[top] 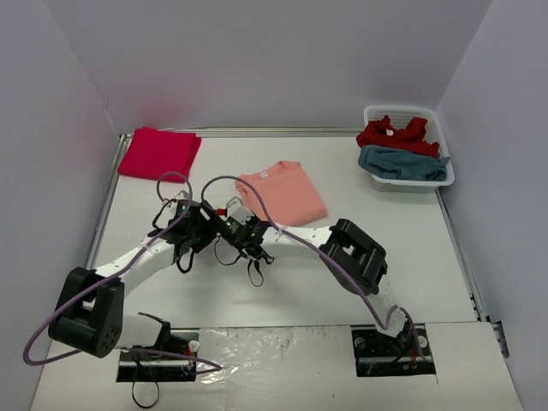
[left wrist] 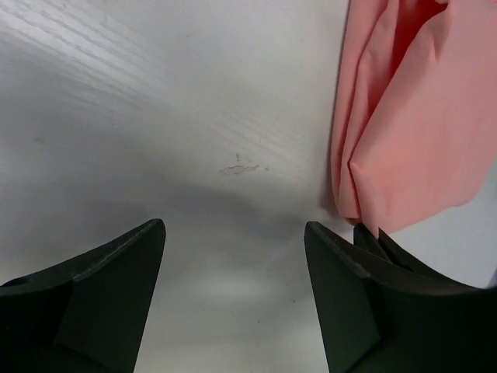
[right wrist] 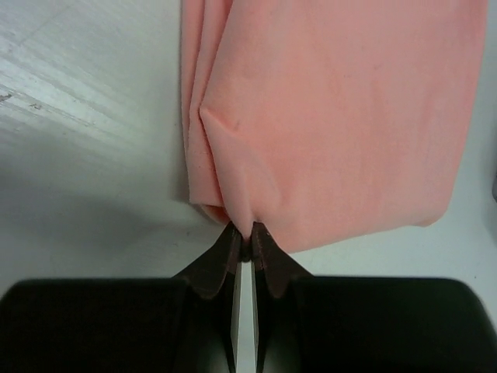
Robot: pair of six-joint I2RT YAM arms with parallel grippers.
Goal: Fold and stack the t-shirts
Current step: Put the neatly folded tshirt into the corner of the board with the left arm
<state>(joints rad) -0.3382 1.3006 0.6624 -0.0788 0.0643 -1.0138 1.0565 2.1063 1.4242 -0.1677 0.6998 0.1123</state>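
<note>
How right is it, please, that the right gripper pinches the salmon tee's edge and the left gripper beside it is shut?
Not quite: the left gripper is open, as the left wrist view shows. The right gripper does pinch the edge of the salmon tee.

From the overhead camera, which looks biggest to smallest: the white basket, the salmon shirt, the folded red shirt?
1. white basket
2. salmon shirt
3. folded red shirt, only slightly smaller and farther away, so unsure

- You're looking at a white desk with faint grain lines, edged by a metal rail.
- Plain pale grey panels enclose it: back wall, left wall, right wall.
- Your light is soft and even; a glossy sheet along the near edge shines.
</note>
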